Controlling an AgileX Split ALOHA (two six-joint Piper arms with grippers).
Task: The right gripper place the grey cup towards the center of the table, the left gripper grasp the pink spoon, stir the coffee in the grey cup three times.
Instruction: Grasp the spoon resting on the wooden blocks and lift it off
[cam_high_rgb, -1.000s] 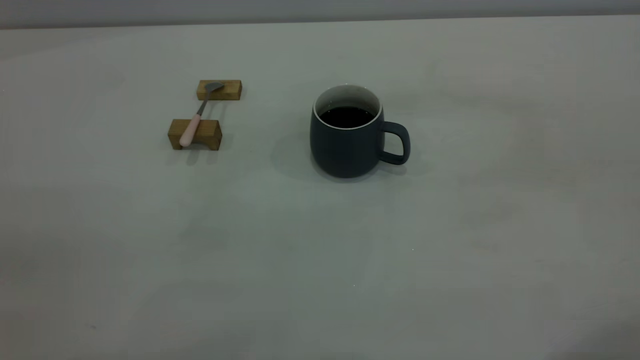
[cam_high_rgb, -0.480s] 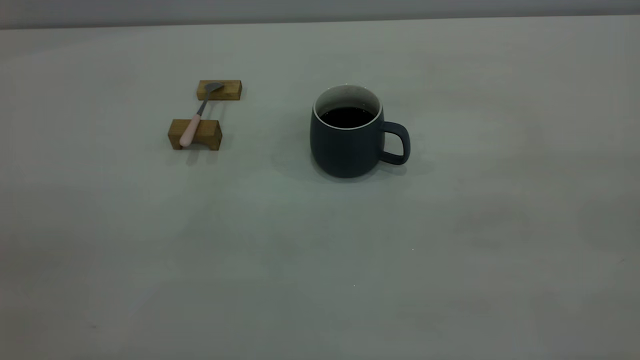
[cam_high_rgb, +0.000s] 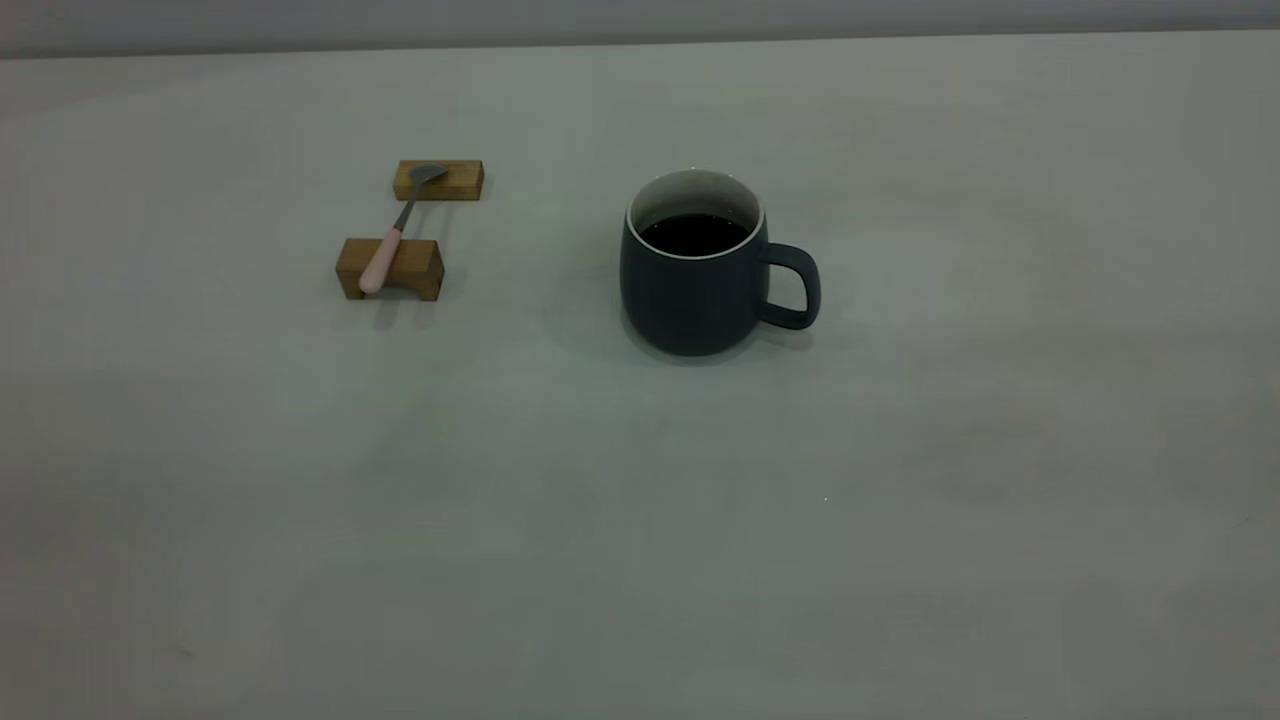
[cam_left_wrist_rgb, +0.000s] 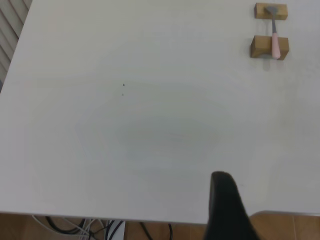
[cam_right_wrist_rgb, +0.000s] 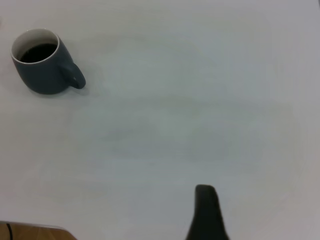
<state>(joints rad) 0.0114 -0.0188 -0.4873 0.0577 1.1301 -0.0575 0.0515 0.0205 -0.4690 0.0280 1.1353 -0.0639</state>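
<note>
The grey cup (cam_high_rgb: 695, 295) stands upright near the middle of the table (cam_high_rgb: 640, 520), handle to the right, with dark coffee (cam_high_rgb: 695, 233) inside. The pink spoon (cam_high_rgb: 382, 255) lies across two wooden blocks at the back left, bowl on the far block. Neither gripper shows in the exterior view. The left wrist view shows the spoon (cam_left_wrist_rgb: 275, 44) far off and only a black part of my left gripper (cam_left_wrist_rgb: 225, 210) near the table's edge. The right wrist view shows the cup (cam_right_wrist_rgb: 42, 67) far away and a black part of my right gripper (cam_right_wrist_rgb: 206, 215). Nothing is held.
The near wooden block (cam_high_rgb: 390, 268) is arch-shaped and the far one (cam_high_rgb: 438, 180) is flat. Cables (cam_left_wrist_rgb: 90, 227) hang below the table edge in the left wrist view. A slatted surface (cam_left_wrist_rgb: 10, 20) lies beyond the table's side.
A faint shadow at the table's near right corner has faded. The cup, the coffee and the spoon have not moved.
</note>
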